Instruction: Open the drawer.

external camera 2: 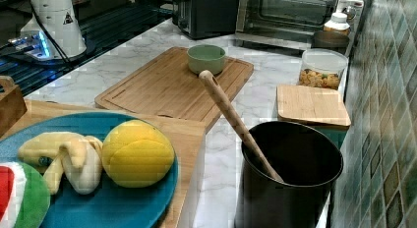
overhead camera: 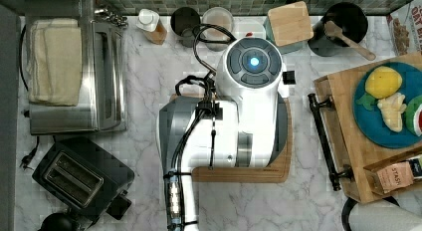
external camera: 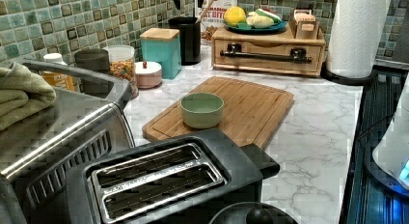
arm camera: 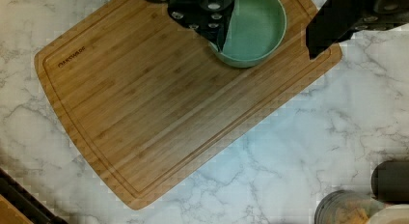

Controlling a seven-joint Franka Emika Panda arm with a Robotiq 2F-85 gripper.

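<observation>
A white robot arm (overhead camera: 249, 91) covers most of the cutting board (external camera: 226, 113) in the top view. The gripper (arm camera: 267, 28), cut off in the wrist view, hangs with jaws spread wide over a green bowl (external camera: 202, 109). The drawer (external camera: 268, 54) sits shut at the far end of the marble counter (external camera: 313, 132), black handle (external camera: 264, 54) facing forward, beneath a blue plate (external camera: 253, 27). Green tiles (external camera: 72, 21) line the wall.

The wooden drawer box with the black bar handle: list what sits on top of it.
On the wooden drawer box: a blue plate of plush fruit and a small wooden tea-bag holder. The closed drawer's inside is hidden.
</observation>
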